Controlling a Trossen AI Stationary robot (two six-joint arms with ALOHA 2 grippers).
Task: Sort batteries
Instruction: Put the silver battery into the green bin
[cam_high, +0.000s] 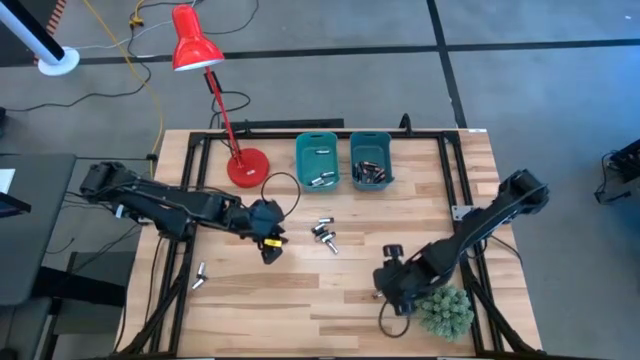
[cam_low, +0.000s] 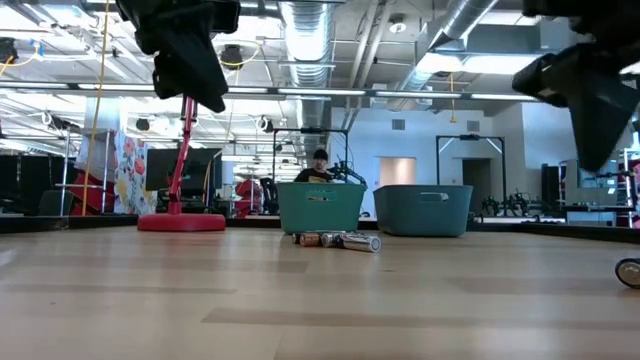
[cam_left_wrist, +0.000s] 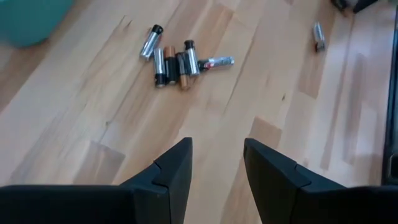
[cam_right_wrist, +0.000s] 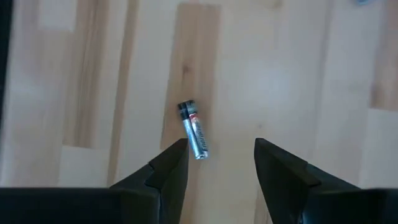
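Several batteries (cam_high: 323, 232) lie in a loose cluster on the wooden table, in front of two teal bins (cam_high: 318, 160) (cam_high: 370, 160) that hold more batteries. My left gripper (cam_high: 270, 248) hovers just left of the cluster, open; its wrist view shows the cluster (cam_left_wrist: 177, 59) ahead of its fingers (cam_left_wrist: 217, 146) and two batteries (cam_left_wrist: 318, 36) farther off. My right gripper (cam_high: 385, 290) hangs open over the near right of the table. Two silvery batteries lie flat on the wood just ahead of its fingers (cam_right_wrist: 221, 146). Another two batteries lie at the near left.
A red desk lamp (cam_high: 245, 165) stands on its round base left of the bins. A green tufted plant (cam_high: 443, 312) sits at the near right corner beside my right arm. Black frame rails (cam_high: 455, 170) run along the table's sides. Bare wood lies between the two grippers.
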